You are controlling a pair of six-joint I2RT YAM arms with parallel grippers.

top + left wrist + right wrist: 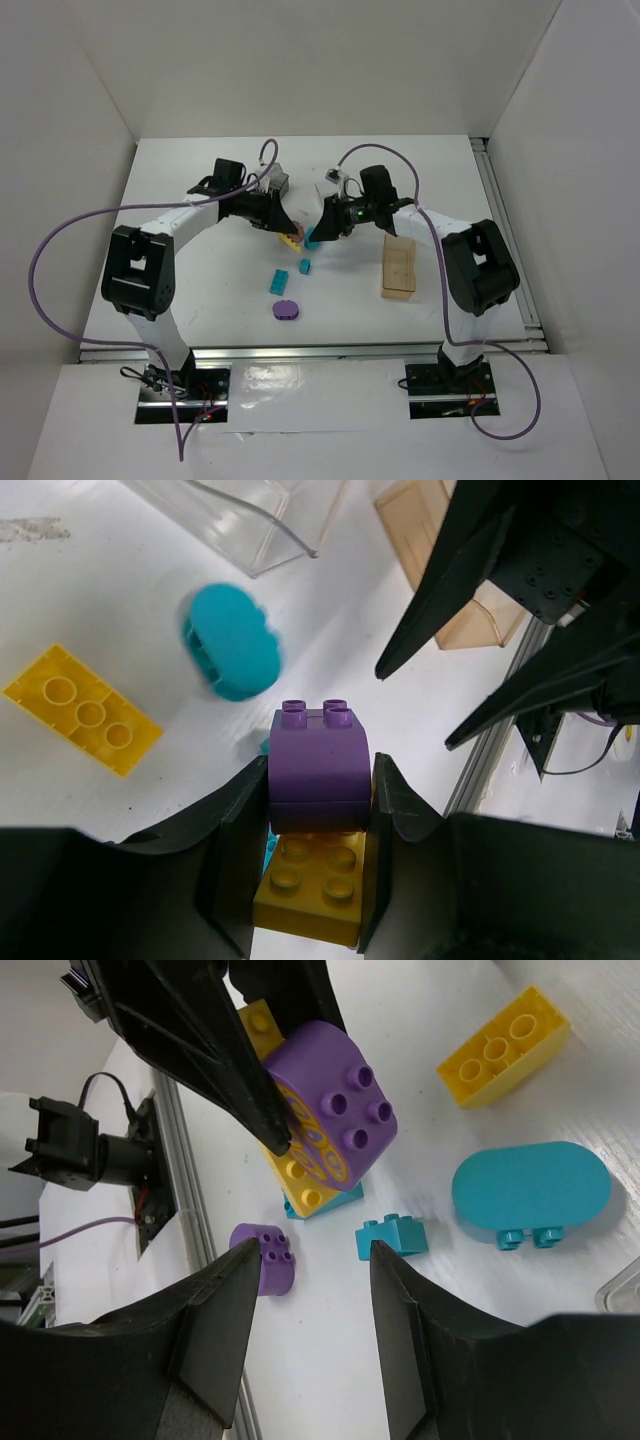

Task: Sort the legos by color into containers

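My left gripper [320, 792] [287, 227] is shut on a purple rounded lego [319, 763] stuck on a yellow lego [312, 878]; a teal piece shows under the stack [335, 1203]. The right wrist view shows the purple lego [335, 1120] between the left fingers. My right gripper [315, 1252] [318, 236] is open and empty, just right of the stack. On the table lie a teal oval lego [232, 642] [530, 1190], a long yellow lego [82, 722] [503, 1046], a small teal lego [392, 1237] and a purple oval lego [265, 1258] [285, 310].
The tan-orange bin [399, 267] [440, 540] stands to the right. A clear bin [245, 520] is just beyond the teal oval. Two more teal legos [304, 266] [279, 281] lie nearer the arm bases. The table's metal rail [500, 730] runs on the right.
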